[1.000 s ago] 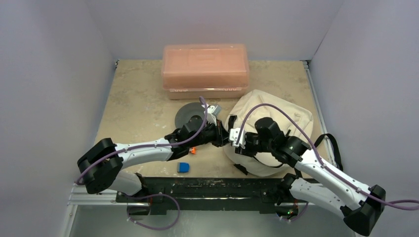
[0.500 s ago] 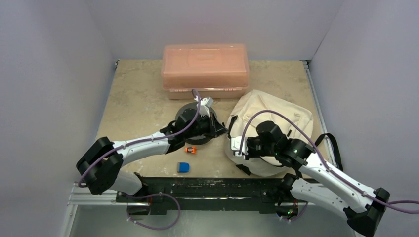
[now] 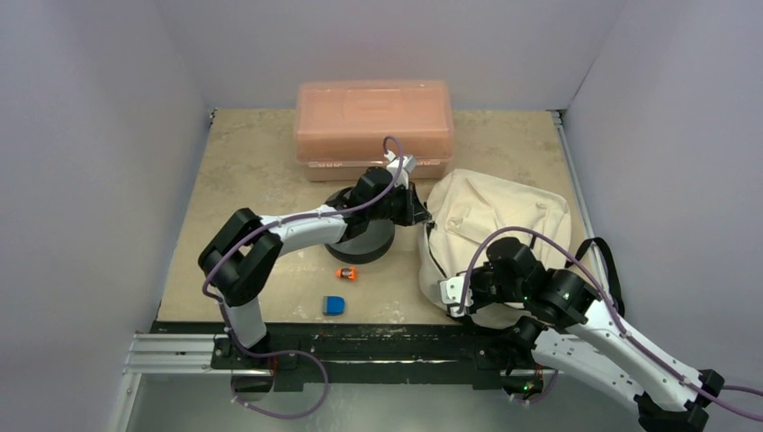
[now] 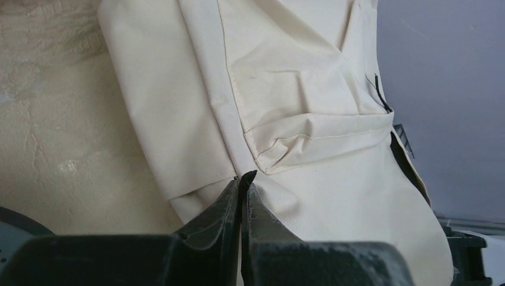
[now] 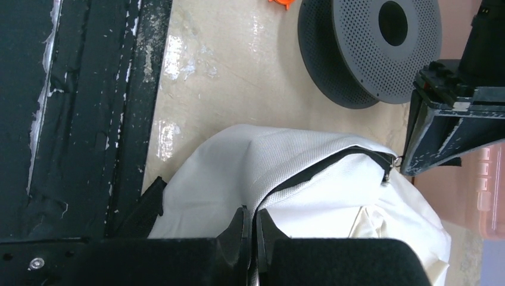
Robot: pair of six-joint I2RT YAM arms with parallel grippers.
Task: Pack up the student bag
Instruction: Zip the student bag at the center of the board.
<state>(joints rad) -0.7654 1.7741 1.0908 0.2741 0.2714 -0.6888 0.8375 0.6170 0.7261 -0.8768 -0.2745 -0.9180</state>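
The student bag, cream fabric with black straps, lies at the right of the table. My left gripper is at the bag's upper left edge. In the left wrist view it is shut on a small black zip tab against the bag. My right gripper is at the bag's near left edge. In the right wrist view it is shut on the bag's fabric beside the black zip line, which runs to the left gripper.
A grey perforated disc lies under my left arm, also in the right wrist view. A salmon-pink plastic box stands behind it. A small orange item and a blue item lie near the black front rail.
My left gripper has moved toward the back, to the bag's upper left edge. My right gripper has pulled back toward the front rail with the bag's edge.
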